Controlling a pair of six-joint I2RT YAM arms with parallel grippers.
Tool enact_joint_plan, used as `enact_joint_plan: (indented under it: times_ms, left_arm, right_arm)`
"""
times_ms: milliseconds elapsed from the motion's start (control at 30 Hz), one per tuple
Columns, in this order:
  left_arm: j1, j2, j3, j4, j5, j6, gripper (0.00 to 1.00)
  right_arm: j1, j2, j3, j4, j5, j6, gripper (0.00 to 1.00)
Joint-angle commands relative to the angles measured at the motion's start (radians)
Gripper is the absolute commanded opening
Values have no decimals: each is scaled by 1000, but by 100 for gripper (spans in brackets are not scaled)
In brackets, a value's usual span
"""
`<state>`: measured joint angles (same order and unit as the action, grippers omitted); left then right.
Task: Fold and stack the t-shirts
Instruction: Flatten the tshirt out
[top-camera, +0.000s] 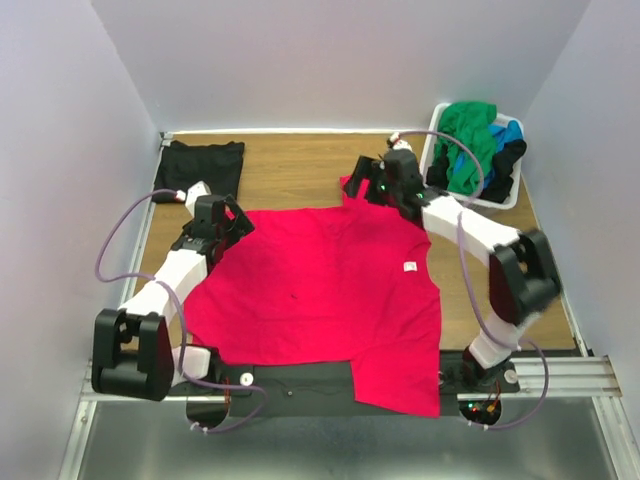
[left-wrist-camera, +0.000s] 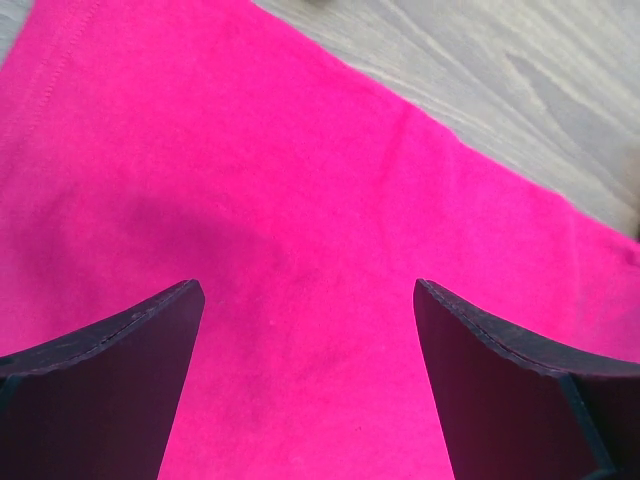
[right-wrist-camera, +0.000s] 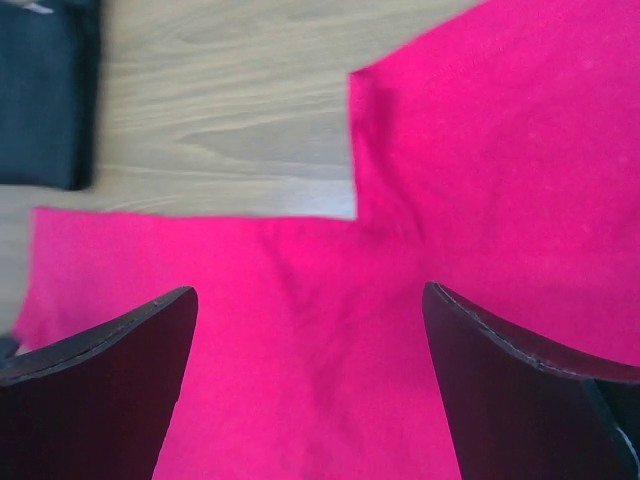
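Observation:
A large pinkish-red t-shirt (top-camera: 320, 300) lies spread flat over the middle of the table, with a small white tag (top-camera: 409, 266) near its right side and its near sleeve hanging over the near edge. My left gripper (top-camera: 238, 222) hovers open above the shirt's far left corner; only red cloth (left-wrist-camera: 300, 250) shows between its fingers. My right gripper (top-camera: 362, 184) stands open over the far right sleeve (right-wrist-camera: 480, 150). A folded black t-shirt (top-camera: 205, 165) rests at the back left. Green (top-camera: 470, 135), blue and black t-shirts are piled in the basket.
The white laundry basket (top-camera: 505, 198) sits at the back right corner, close to my right arm. Bare wood (top-camera: 290, 165) shows between the black shirt and the red one. Grey walls enclose the table on three sides. A metal rail (top-camera: 560, 375) runs along the near edge.

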<state>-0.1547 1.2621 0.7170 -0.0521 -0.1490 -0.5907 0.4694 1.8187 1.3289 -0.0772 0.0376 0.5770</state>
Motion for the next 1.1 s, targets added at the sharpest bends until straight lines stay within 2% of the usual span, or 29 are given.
enact_joint_plan:
  times_ms: [0,100,233,433,700,1067]
  left_arm:
    - [3,-93,4,-26,-67,-44,99]
    - [4,-113,-28,-32,-75,-69,99]
    - [4,-104,-73,-11,-55,-80,99]
    - [6,31,-85,126,-24,-60,99]
    - [6,253,51,198,22,-11,99]
    - [-3,411,125,219,94,14,98]
  right_arm:
    - [26,-234,-204,25,131,-32,100]
    - [34,-331,-350,5,177,7,100]
    - [35,-342,-408,-15,231,-12,100]
    - [34,-161,-297,-26,281,-54,100]
    - [17,5,-183,-44,416,-69,100]
    - [-60,34,-223,-45,459,-57,100]
